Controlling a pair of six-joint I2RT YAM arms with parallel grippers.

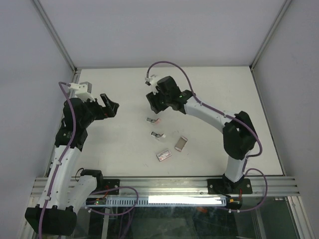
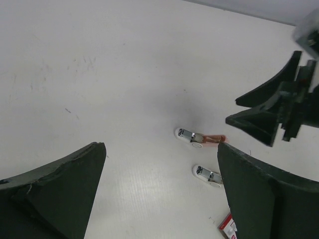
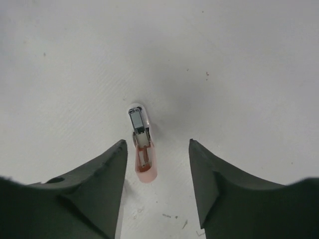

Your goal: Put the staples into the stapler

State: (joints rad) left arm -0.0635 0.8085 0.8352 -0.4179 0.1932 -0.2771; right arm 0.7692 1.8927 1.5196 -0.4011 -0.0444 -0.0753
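The stapler point(image 3: 141, 145) lies flat on the white table, hinged open, its pale pink half to the right and its white half with a grey metal channel to the left. My right gripper point(image 3: 157, 145) hangs over it, open; the stapler lies close by the left fingertip, apart from both. From above, the stapler point(image 1: 154, 120) lies just below the right gripper point(image 1: 154, 103). My left gripper point(image 1: 109, 105) hovers wide open well to the left, holding nothing, and its wrist view shows the stapler point(image 2: 198, 137) ahead. I cannot make out the staples as a separate strip.
A second small white-and-metal piece point(image 1: 158, 134) lies just nearer than the stapler. A grey-brown sleeve point(image 1: 181, 143) and a flat red-and-white box point(image 1: 163, 155) lie closer to the arm bases. White walls close in the table at the back and sides.
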